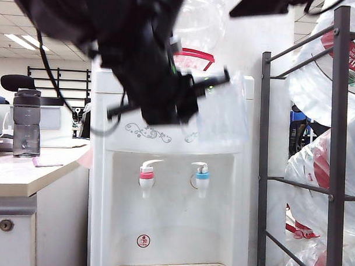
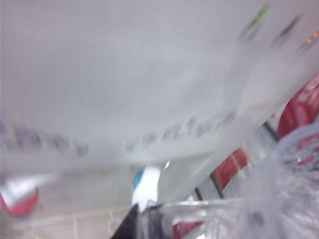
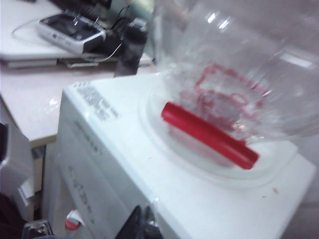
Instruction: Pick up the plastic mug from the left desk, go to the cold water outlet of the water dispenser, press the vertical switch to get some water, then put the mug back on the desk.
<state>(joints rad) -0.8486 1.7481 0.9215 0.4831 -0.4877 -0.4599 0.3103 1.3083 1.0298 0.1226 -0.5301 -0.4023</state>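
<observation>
Gripping the plastic mug [image 1: 222,108] mid-frame, the left hand [image 1: 211,81] risks missing the cold water outlet [image 1: 201,176]; right hand shut and empty.

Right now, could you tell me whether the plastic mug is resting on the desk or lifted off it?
Lifted: the left claw holds the plastic mug before the water dispenser, above the cold water outlet.

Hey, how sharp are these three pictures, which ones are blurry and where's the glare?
Exterior view: water dispenser and taps sharp, the dark left gripper and clear plastic mug up close softened. Left wrist view: heavily motion-blurred, the dispenser's ornaments smeared, mug hazy. Right wrist view: mildly soft, glare spots on the big water bottle.
</observation>
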